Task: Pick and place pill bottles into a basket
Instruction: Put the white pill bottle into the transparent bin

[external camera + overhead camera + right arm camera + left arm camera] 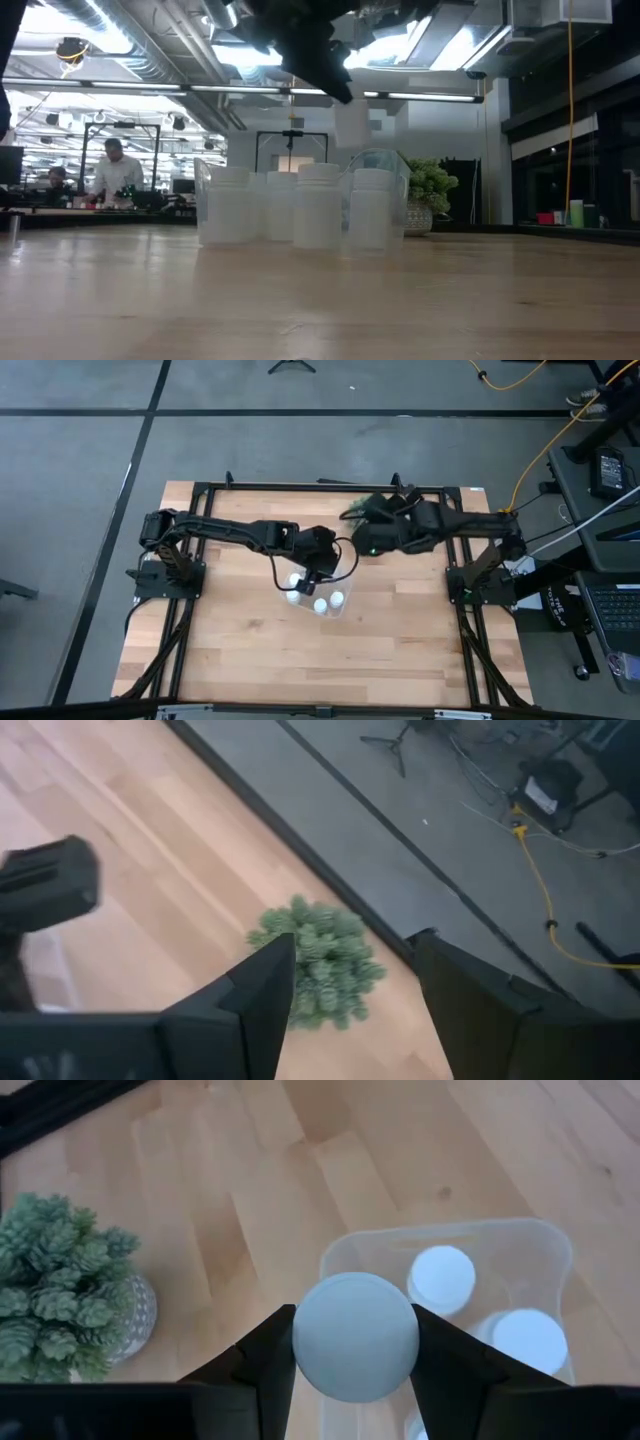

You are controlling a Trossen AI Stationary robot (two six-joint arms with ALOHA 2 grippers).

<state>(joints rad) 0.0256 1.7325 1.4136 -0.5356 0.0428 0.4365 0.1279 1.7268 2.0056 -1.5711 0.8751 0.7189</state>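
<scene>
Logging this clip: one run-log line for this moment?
left claw: shut on bottle, above basket | right claw: open, above plant

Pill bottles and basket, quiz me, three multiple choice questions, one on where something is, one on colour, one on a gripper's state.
1. Where is the left gripper?
A. above the basket
B. beside the plant
C. off the table

2. What colour are the pill bottle caps?
A. blue
B. white
C. red

3. What is the right gripper doing?
A. gripping a bottle
B. open, holding nothing
C. gripping the plant

Answers:
1 A, the left wrist view shows the basket beneath it.
2 B, the held pill bottle has a white cap.
3 B, its fingers stand apart, plant seen between.
</scene>
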